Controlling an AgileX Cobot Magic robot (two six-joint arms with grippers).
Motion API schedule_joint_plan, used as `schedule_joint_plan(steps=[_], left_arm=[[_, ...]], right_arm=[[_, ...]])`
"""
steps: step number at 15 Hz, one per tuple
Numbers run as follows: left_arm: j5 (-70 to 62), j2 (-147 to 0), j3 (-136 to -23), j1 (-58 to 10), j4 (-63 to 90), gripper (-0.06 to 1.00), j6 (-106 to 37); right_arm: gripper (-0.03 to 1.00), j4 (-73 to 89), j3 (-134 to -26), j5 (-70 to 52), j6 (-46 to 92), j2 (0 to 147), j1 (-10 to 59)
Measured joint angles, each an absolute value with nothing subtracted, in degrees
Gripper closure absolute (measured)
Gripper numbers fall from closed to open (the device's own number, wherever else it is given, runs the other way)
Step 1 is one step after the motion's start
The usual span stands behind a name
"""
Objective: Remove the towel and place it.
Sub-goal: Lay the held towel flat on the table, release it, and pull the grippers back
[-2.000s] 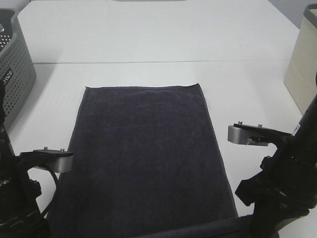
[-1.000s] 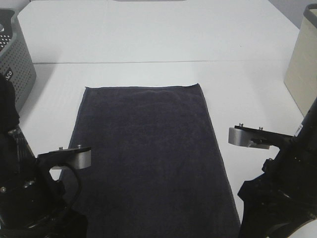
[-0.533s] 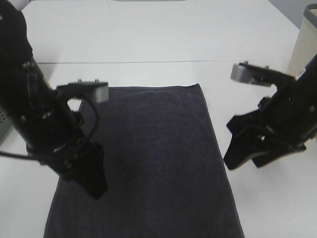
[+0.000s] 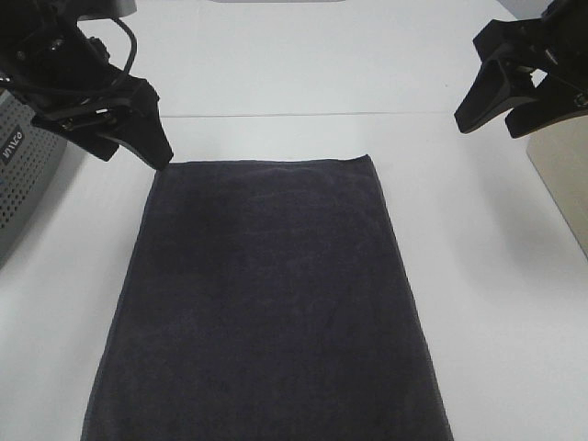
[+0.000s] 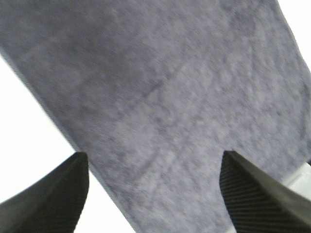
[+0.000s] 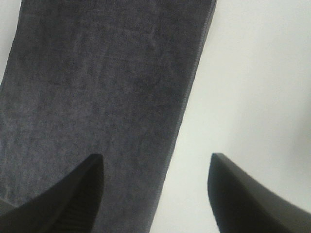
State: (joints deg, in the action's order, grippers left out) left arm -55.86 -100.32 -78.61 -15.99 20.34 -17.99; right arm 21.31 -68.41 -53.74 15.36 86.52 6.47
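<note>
The dark navy-charcoal towel (image 4: 266,294) lies flat and spread out on the white table (image 4: 322,55), its long side running from the near edge towards the far side. My left gripper (image 4: 129,142) hangs open above the towel's far left corner and holds nothing. My right gripper (image 4: 501,115) hangs open to the right of the far right corner, above bare table. The left wrist view shows the towel (image 5: 170,97) under the open left gripper (image 5: 155,204). The right wrist view shows the towel's hemmed edge (image 6: 97,97) under the open right gripper (image 6: 155,194).
A grey perforated basket (image 4: 18,175) stands at the left edge of the table. A beige bin (image 4: 560,175) stands at the right edge. A seam (image 4: 322,114) crosses the table just beyond the towel's far hem.
Both arms have risen from the near edge and moved away to the towel's far end, left arm to the far left corner, right arm to the far right. The towel's near end has been let go and lies flat; its far end has not moved.
</note>
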Motion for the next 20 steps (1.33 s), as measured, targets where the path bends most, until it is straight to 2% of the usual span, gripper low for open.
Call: schedule_joint_plan(steps=[6, 9, 12, 16, 20], left_arm=[[-55.29, -100.32, -78.61, -15.99, 19.48, 0.24, -17.07], [-54.83, -100.32, -78.61, -15.99, 19.42, 0.23, -16.79], [-52.77, -100.32, -78.61, -15.99, 17.19, 0.08, -12.72], [-56.61, -104.22, -84.63, -12.61, 18.79, 0.04, -13.81], [-58.5, -115.34, -94.94, -8.25, 23.26, 0.04, -14.78]], right_arm=[[0.33, 21.2, -68.41, -54.49, 10.49, 86.52, 6.47], [0.13, 20.86, -68.41, -55.18, 9.05, 86.52, 6.47], [0.06, 16.67, -69.96, -55.46, 9.28, 87.55, 6.36], [0.05, 14.67, -81.25, -61.54, 12.32, 99.35, 1.72], [0.05, 22.17, -93.33, -65.03, 18.79, 114.42, 0.8]])
